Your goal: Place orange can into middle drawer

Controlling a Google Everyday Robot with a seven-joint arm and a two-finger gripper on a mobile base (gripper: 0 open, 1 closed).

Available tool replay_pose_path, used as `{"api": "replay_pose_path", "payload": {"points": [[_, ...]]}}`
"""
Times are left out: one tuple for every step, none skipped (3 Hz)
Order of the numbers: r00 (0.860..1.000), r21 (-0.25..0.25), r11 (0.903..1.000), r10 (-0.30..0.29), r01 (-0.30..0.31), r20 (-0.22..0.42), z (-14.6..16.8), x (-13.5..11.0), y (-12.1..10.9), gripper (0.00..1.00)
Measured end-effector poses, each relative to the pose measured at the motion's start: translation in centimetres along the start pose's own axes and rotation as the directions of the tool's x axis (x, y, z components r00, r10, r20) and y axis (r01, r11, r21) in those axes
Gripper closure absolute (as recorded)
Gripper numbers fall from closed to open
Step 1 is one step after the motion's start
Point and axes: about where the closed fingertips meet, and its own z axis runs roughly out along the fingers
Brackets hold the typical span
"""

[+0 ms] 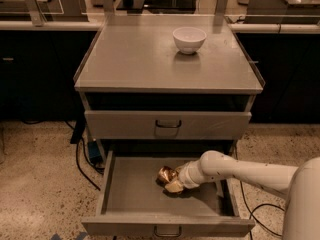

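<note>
Camera view: drawer pulled open, can inside, right of centre.
Gripper: inside drawer, jaws grasping can.
Worktop: white bowl, upright.

Orange-gold can glinting in the grey middle drawer, the white gripper right at it. 1 white bowl, grey cabinet top.

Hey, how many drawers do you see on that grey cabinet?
2. One closed drawer sits under the cabinet top; the middle drawer is pulled open below it, with the gripper at the orange can inside. Any lower drawer would be out of view.
</note>
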Motion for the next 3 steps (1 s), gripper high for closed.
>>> {"api": "replay_pose_path", "payload": {"points": [[1.000, 0.001, 1.0000, -0.001, 0.001, -0.021, 0.7, 0.5, 0.1, 1.00], [0.994, -0.027, 0.9995, 0.013, -0.016, -0.108, 2.2, 2.4, 0.5, 1.00], [0.993, -0.027, 0.9995, 0.014, -0.018, -0.115, 2.3, 2.6, 0.4, 1.00]]}}
